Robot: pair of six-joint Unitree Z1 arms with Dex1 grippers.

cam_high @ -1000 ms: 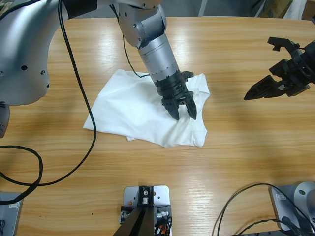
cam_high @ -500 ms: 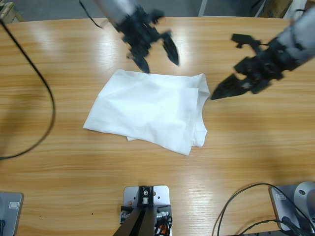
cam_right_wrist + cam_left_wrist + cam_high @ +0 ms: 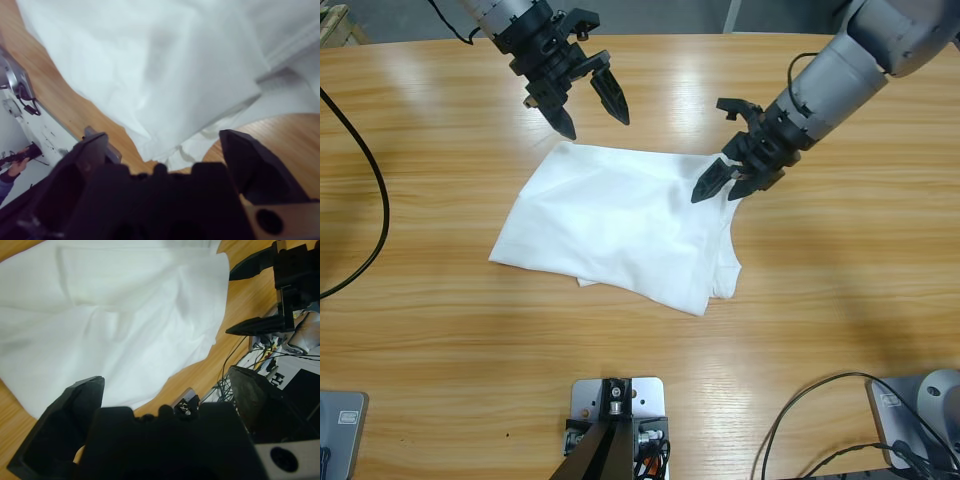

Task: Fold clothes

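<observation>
Two silver-grey arms hang over a long, glossy, wood-grained worktop where one plain white, soft cotton T-shirt lies near the middle. We see it folded into a rough four-sided slab, with smooth upper layers and a rumpled, doubled edge along its near right corner.

From above, the left end effector hovers off the shirt's far edge. Its two black, pointed jaws are spread wide and hold nothing. The right end effector reaches in from the upper right, jaws also apart, with its tips at the shirt's far right corner. We cannot tell from this angle whether they touch the cloth.

The left wrist view adds what the overhead camera misses. We see shallow creases and a faint raised fold line running across the white fabric. Past the shirt's curved edge we see the right end effector side-on, and beyond it a tangle of thin cables. The left end effector's own blunt jaws frame the shot, well apart.

In the right wrist view, the right end effector has its jaws parted close above the cloth. There we make out stacked layers and a stitched hem at the upper right.
</observation>
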